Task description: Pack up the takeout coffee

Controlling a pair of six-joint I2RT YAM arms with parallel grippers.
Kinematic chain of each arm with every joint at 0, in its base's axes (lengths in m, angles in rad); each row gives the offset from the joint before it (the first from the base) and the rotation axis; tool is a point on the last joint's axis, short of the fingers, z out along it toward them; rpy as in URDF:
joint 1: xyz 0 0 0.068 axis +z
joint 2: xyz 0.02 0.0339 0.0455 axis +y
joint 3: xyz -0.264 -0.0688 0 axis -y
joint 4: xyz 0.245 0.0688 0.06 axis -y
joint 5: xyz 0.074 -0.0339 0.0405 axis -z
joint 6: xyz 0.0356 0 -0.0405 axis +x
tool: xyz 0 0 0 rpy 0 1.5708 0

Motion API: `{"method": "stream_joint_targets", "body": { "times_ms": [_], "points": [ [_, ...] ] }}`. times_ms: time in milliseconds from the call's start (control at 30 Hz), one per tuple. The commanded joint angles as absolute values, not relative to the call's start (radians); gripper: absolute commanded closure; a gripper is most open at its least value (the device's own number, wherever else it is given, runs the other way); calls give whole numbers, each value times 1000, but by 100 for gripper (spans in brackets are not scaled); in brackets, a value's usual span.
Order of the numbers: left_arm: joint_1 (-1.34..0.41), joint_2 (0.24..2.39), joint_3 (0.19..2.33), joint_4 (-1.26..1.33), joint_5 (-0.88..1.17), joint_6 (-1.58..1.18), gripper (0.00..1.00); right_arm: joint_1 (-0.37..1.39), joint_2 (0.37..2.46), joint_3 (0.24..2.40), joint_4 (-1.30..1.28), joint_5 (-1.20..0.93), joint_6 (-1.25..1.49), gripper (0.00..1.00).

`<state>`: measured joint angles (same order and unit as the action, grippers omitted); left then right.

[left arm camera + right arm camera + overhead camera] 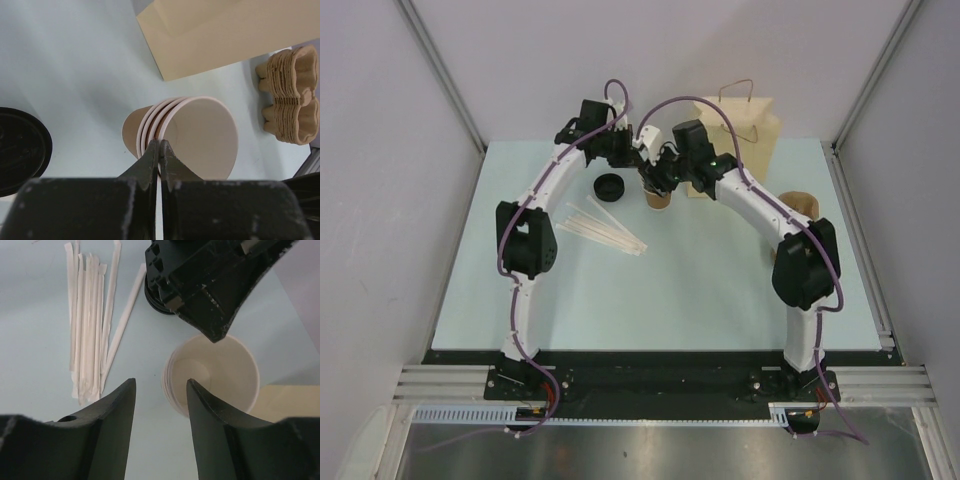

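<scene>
Left end effector (160, 148) is clamped on the rim of the top cup (202, 132). The cup is probably light, thin paper, stiffest at this rim. Right end effector (161, 385), fingers apart, hovers just above the cup.

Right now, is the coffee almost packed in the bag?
Not yet, just starting. Done: nothing, no lidded cup shows. In hand: the left gripper pinches the rim of the top cup in the stack; the right gripper is open nearby. Left: the black lid lies loose, and the paper bag stands apart.
</scene>
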<state>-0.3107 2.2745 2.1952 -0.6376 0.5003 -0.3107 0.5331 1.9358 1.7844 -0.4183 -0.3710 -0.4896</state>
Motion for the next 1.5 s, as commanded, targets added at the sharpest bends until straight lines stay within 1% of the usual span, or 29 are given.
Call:
{"method": "stream_joint_targets", "body": {
  "times_ms": [0, 67, 233, 333, 367, 433, 467, 500, 533, 567, 600, 667, 733, 767, 867, 900, 967, 1100, 1267, 1367, 1467],
  "points": [
    [-302, 2197, 2198, -609, 532, -328, 100, 546, 1994, 1879, -370, -350, -526, 50],
    [-304, 2197, 2198, -609, 532, -331, 100, 548, 2025, 1904, -373, -347, -526, 53],
    [-302, 2197, 2200, -604, 537, -331, 100, 546, 2065, 1928, -373, -333, -525, 55],
    [-304, 2198, 2200, -609, 535, -327, 100, 546, 2072, 1931, -368, -331, -523, 60],
    [-302, 2198, 2200, -609, 535, -325, 100, 543, 2074, 1931, -370, -331, -523, 64],
    [-302, 2200, 2198, -609, 534, -322, 100, 543, 2077, 1934, -368, -328, -525, 69],
    [-301, 2198, 2198, -611, 535, -324, 100, 543, 2079, 1936, -368, -328, -525, 76],
    [-301, 2201, 2198, -611, 534, -324, 100, 542, 2080, 1937, -370, -327, -523, 82],
    [-301, 2201, 2198, -609, 535, -324, 100, 541, 2082, 1940, -371, -324, -522, 85],
    [-299, 2201, 2198, -611, 534, -325, 100, 541, 2082, 1942, -370, -324, -522, 95],
    [-299, 2201, 2197, -609, 538, -324, 100, 543, 2085, 1945, -373, -321, -522, 100],
    [-296, 2203, 2197, -604, 546, -324, 100, 542, 2086, 1947, -371, -311, -525, 100],
    [-288, 2206, 2189, -603, 552, -334, 91, 540, 2088, 1948, -357, -299, -512, 100],
    [-285, 2204, 2183, -594, 555, -339, 76, 537, 2088, 1947, -351, -296, -505, 100],
    [-265, 2192, 2146, -568, 563, -370, 54, 532, 2089, 1945, -327, -285, -476, 100],
    [-259, 2189, 2129, -561, 568, -377, 52, 529, 2088, 1942, -316, -282, -471, 100],
    [-242, 2181, 2112, -551, 578, -397, 49, 529, 2088, 1934, -308, -275, -460, 100],
    [-227, 2168, 2065, -514, 606, -423, 48, 529, 2086, 1919, -275, -256, -440, 100],
    [-227, 2152, 1990, -457, 640, -462, 50, 532, 2091, 1919, -267, -232, -431, 100],
    [-227, 2155, 1974, -451, 650, -468, 52, 534, 2092, 1919, -258, -215, -431, 100],
    [-226, 2143, 1939, -414, 667, -485, 52, 535, 2095, 1919, -259, -210, -431, 100]
  ]
}}
